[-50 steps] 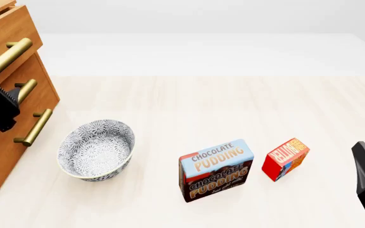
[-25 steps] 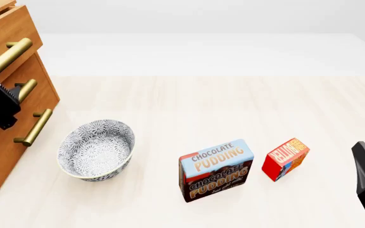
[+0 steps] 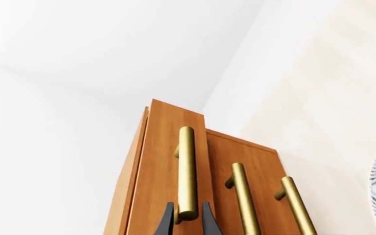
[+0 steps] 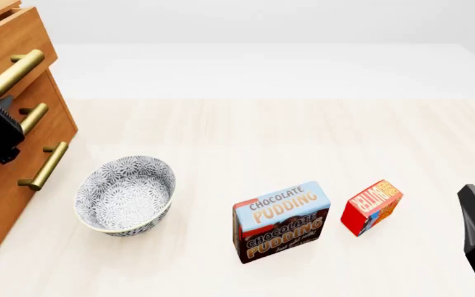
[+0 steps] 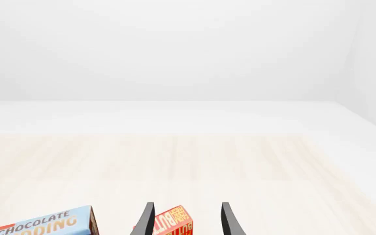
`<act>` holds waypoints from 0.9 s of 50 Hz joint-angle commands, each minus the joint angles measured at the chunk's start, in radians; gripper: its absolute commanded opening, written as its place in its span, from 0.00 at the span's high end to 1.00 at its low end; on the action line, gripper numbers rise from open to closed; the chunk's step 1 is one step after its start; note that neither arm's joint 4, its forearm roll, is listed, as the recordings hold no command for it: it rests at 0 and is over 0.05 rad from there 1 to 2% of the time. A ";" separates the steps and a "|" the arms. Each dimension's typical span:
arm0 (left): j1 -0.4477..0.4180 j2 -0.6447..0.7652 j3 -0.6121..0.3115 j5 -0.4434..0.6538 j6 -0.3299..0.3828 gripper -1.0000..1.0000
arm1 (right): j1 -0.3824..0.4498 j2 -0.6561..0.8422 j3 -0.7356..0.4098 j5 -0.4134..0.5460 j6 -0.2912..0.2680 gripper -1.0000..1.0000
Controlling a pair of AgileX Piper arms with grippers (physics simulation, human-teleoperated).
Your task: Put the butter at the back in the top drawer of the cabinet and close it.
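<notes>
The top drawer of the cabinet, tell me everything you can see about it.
The top drawer is the uppermost of three in the brown wooden cabinet, with a light-brown wood front and a brass bar handle. It juts slightly forward of the lower drawer fronts, so it looks partly open. The left gripper has its fingers on either side of the handle's end; whether they are touching it is unclear.

Bowl and pudding box between cabinet [image 4: 23, 124] and butter [image 4: 372, 206]; open tabletop behind them.

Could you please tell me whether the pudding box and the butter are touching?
Apart. The front view shows bare table between the pudding box and the butter.
</notes>
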 commanded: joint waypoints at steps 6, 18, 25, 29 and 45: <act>0.000 -0.020 0.019 0.034 0.001 1.00 | 0.000 0.000 0.000 0.000 0.000 0.00; -0.030 -0.043 0.013 0.056 0.006 1.00 | 0.000 0.000 0.000 0.000 0.000 0.00; -0.065 -0.047 0.017 0.056 0.004 1.00 | 0.000 0.000 0.000 0.000 0.000 0.00; -0.093 -0.055 0.024 0.059 0.004 1.00 | 0.000 0.000 0.000 0.000 0.000 0.00; -0.154 -0.052 0.013 0.075 0.001 1.00 | 0.000 0.000 0.000 0.000 0.000 0.00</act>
